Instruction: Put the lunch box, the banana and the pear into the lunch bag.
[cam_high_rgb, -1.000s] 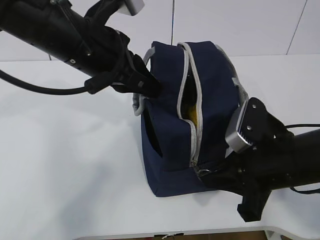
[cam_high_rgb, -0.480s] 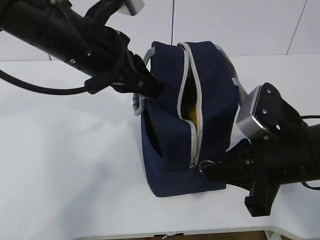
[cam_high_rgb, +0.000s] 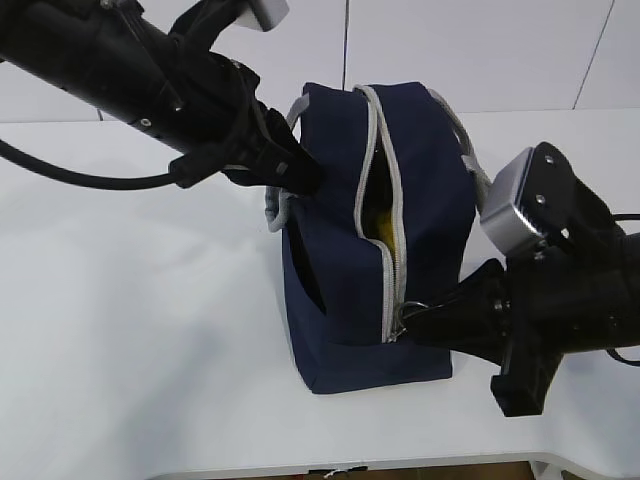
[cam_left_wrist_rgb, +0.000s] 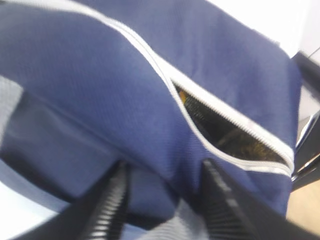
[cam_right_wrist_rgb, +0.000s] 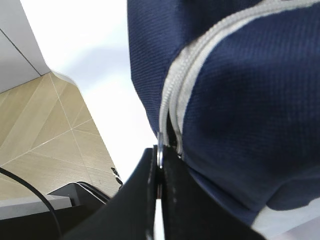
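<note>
Right tool (cam_right_wrist_rgb: 159, 172) clenched on ring pull (cam_high_rgb: 403, 322) — left tool (cam_high_rgb: 300, 178) pinching bag (cam_high_rgb: 340, 270) fabric, zipper (cam_high_rgb: 388, 215) part open.

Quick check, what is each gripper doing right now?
Left gripper: shut on the lunch bag fabric near its handle.
Right gripper: shut on the metal ring pull of the bag's zipper.

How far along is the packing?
Something yellow shows through the lunch bag's partly open zipper; which items are inside can't be told. The left pincer grips the bag's side fabric, and the right pincer is shut on the ring pull. Zipping remains.
</note>
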